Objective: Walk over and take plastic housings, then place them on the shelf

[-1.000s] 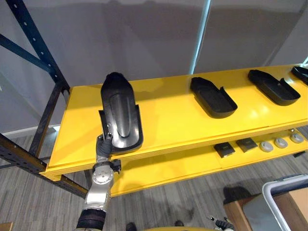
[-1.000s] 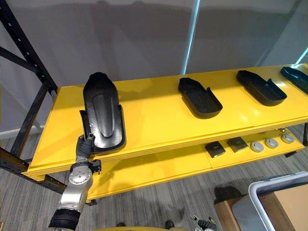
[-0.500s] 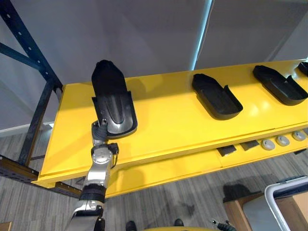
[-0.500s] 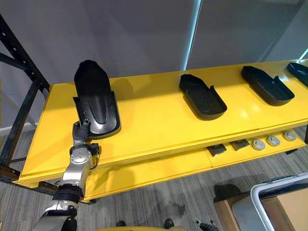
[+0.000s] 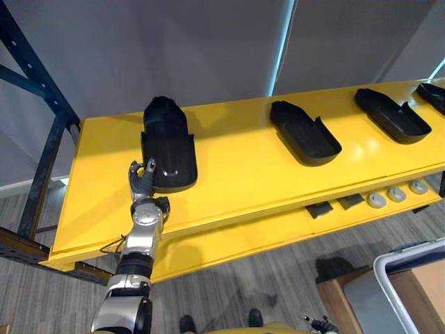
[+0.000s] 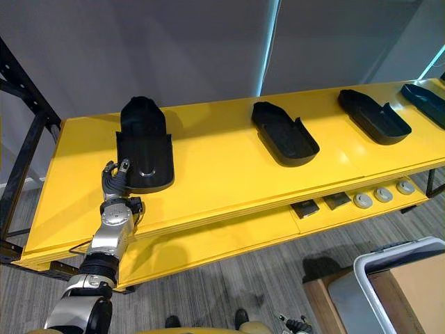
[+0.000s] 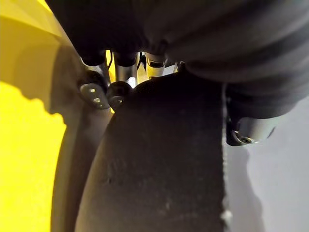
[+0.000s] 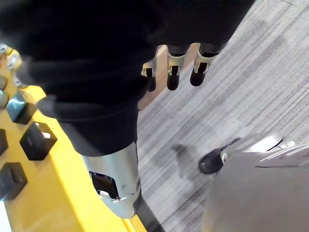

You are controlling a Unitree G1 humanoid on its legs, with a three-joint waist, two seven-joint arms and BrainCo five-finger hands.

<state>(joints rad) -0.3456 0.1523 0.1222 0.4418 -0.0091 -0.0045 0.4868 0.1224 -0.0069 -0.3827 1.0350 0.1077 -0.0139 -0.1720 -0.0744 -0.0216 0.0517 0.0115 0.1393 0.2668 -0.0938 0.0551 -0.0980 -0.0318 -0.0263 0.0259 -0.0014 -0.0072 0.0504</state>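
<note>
Left robot hand (image 5: 141, 177) at housing (image 5: 167, 142) edge, grip unclear, open shelf (image 5: 236, 167) beside, right robot hand (image 8: 172, 67) relaxed

No text, label or number is readable

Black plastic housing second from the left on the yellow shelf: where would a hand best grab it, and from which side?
Probably its near, squared end, reached from the front of the yellow shelf. This black plastic housing lies hollow side up, so its raised wall there offers a rim to pinch.
</note>
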